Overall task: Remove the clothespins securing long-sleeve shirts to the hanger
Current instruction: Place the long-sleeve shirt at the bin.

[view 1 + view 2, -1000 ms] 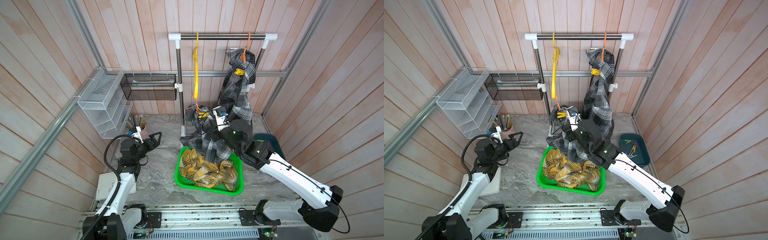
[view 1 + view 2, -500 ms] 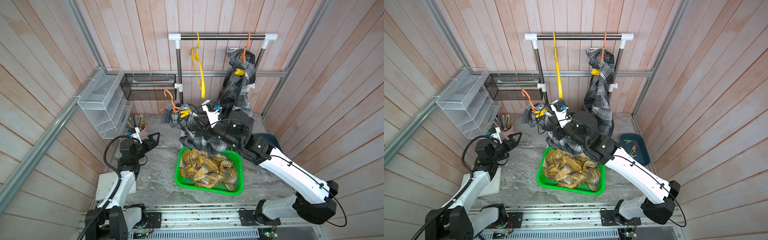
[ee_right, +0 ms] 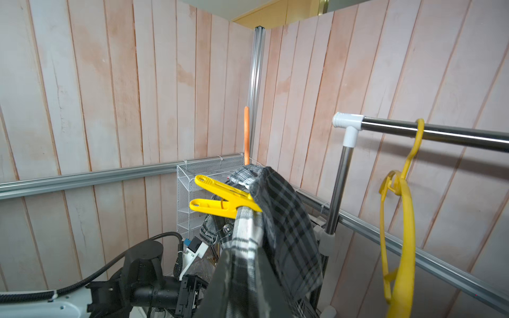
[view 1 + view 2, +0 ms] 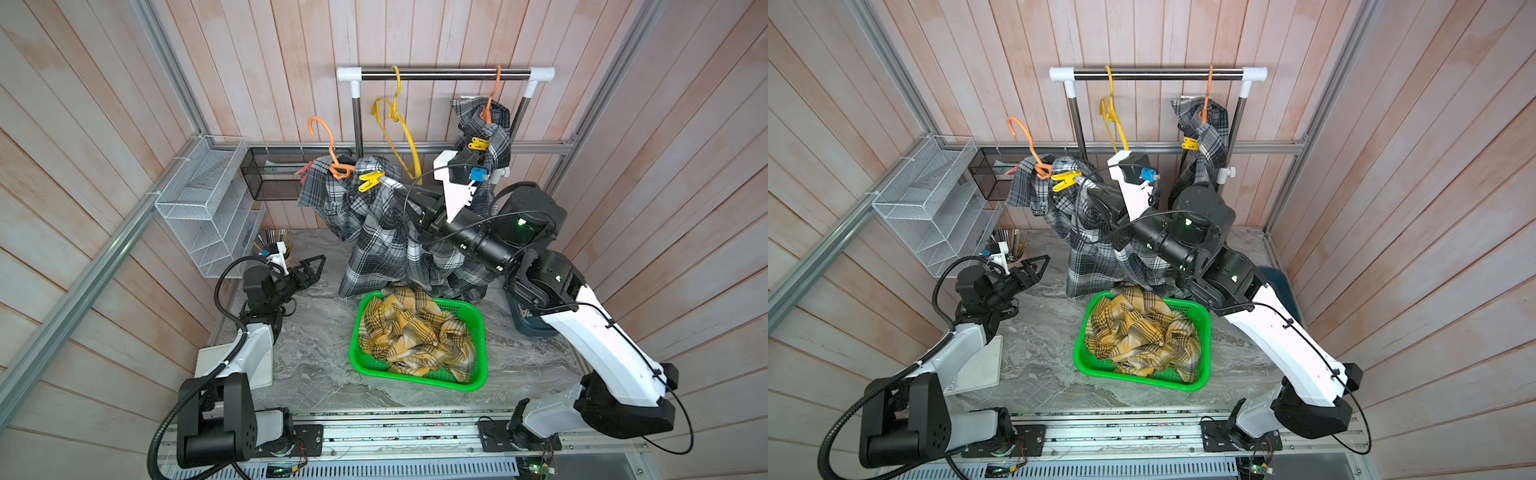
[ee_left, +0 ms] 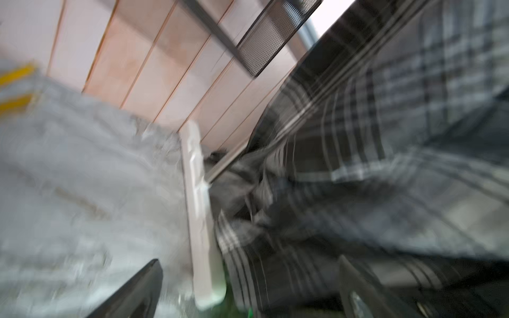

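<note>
Right tool point(image 3: 245, 271) pinches the grey shirt point(image 4: 374, 245), yellow clothespin point(image 4: 371, 179) clipped on, above the basket point(image 4: 354, 345). Left tool point(image 4: 316, 268) is spread wide, left of the basket.

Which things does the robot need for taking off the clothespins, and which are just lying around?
For the job: yellow clothespin, held grey shirt, orange hanger, hanging grey shirt, second yellow clothespin.
Just lying about: wire rack, black mesh box, empty yellow hanger.

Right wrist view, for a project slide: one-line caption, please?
A yellow clothespin pins the grey plaid shirt held up by the right gripper, beside an empty yellow hanger on the rail.
</note>
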Tool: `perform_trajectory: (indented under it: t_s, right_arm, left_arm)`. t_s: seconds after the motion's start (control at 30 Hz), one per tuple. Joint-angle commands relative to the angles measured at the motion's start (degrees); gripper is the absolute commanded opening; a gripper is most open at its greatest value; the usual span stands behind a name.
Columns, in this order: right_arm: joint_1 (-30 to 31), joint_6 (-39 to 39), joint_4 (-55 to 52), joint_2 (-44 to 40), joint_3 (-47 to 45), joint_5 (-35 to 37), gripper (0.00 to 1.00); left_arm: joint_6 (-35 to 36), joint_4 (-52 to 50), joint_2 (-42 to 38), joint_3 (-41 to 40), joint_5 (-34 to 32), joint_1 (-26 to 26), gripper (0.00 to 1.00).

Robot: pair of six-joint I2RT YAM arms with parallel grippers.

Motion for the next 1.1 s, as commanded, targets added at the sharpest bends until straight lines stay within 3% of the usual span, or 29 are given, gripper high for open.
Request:
perform_trajectory:
  t_s: [0.0,0.17,0.27,0.33,0.47,0.63,0.7,0.87,1.07]
  right_arm:
    - [0.3,-0.5,4.5,1.1,4.9,-5.0,0.0]
    - [0.3,-0.3,4.4,3.3,8.9,-6.0,0.0]
    - [0.3,-0.2,4.8,4.0,9.6,-6.0,0.0]
    - [0.3,-0.7,6.1,4.2,9.7,-5.4,0.0]
    - [0.2,-1.3,7.6,6.8,13.0,-3.9,0.0]
    - [0.2,-2.2,8.3,11.0,19.4,-2.9,0.0]
    - [0.0,-2.5,8.6,12.5,21.6,-2.9,0.0]
    - [-0.5,-1.7,9.5,14.0,23.9,-3.0,0.0]
    - [-0.6,-0.8,11.4,10.4,17.9,-3.0,0.0]
  left_arm:
    - [1.1,7.8,3.7,4.6,3.6,-0.8,1.0]
    - [2.5,7.9,10.6,11.8,4.3,-3.5,1.0]
    - [1.4,10.2,12.5,14.0,5.9,-4.7,0.92]
    - [0.6,11.1,12.9,15.4,7.7,-5.7,0.77]
    - [0.2,9.8,10.9,17.6,10.2,-8.9,0.56]
    - [-0.6,7.7,6.2,19.5,10.4,-14.6,0.14]
    - [-0.2,6.1,4.4,20.3,9.8,-16.1,0.03]
    - [-1.7,5.8,0.5,20.9,8.6,-17.6,0.0]
    - [-3.2,4.3,-3.0,21.1,7.8,-20.5,0.0]
